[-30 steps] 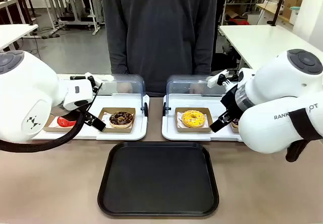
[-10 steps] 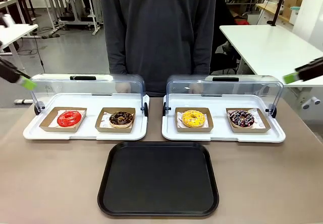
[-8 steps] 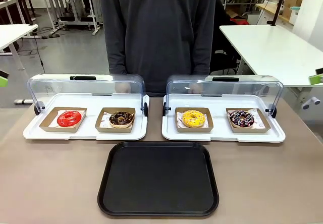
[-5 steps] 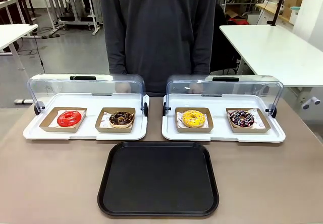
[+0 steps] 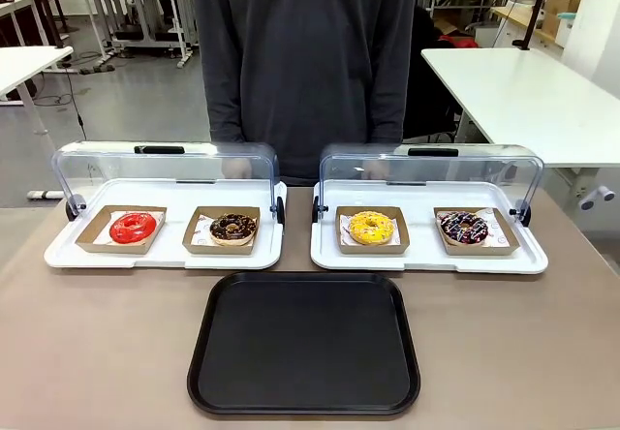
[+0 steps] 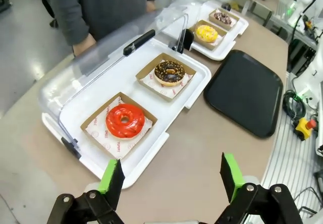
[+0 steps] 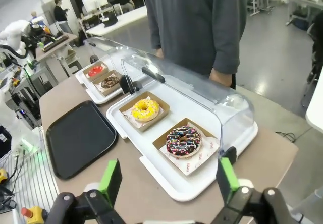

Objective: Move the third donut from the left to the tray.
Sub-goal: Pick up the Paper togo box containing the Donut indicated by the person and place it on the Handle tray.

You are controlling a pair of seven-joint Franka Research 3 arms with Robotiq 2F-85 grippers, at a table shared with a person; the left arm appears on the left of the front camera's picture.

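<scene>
The third donut from the left (image 5: 370, 226), yellow-iced in a brown cardboard holder, sits on the right white display tray; it also appears in both wrist views (image 6: 206, 33) (image 7: 145, 109). The black tray (image 5: 304, 342) lies at the near middle of the table, bare, also seen from the wrists (image 6: 246, 90) (image 7: 79, 136). My left gripper (image 6: 171, 176) hangs open high above the table's left end, nothing between its green pads. Above the table's right end my right gripper (image 7: 167, 179) is open too, holding nothing.
A red donut (image 5: 133, 227) and a chocolate donut (image 5: 233, 227) sit on the left white display tray (image 5: 165, 254). A sprinkled chocolate donut (image 5: 464, 226) shares the right display tray (image 5: 426, 258). Both clear lids (image 5: 430, 170) are raised. A person (image 5: 305, 62) stands behind.
Both arms, which filled the table's sides three seconds ago, have pulled back out of the front view; their green fingertips left the picture edges within the last second. Donuts and tray have not moved.
</scene>
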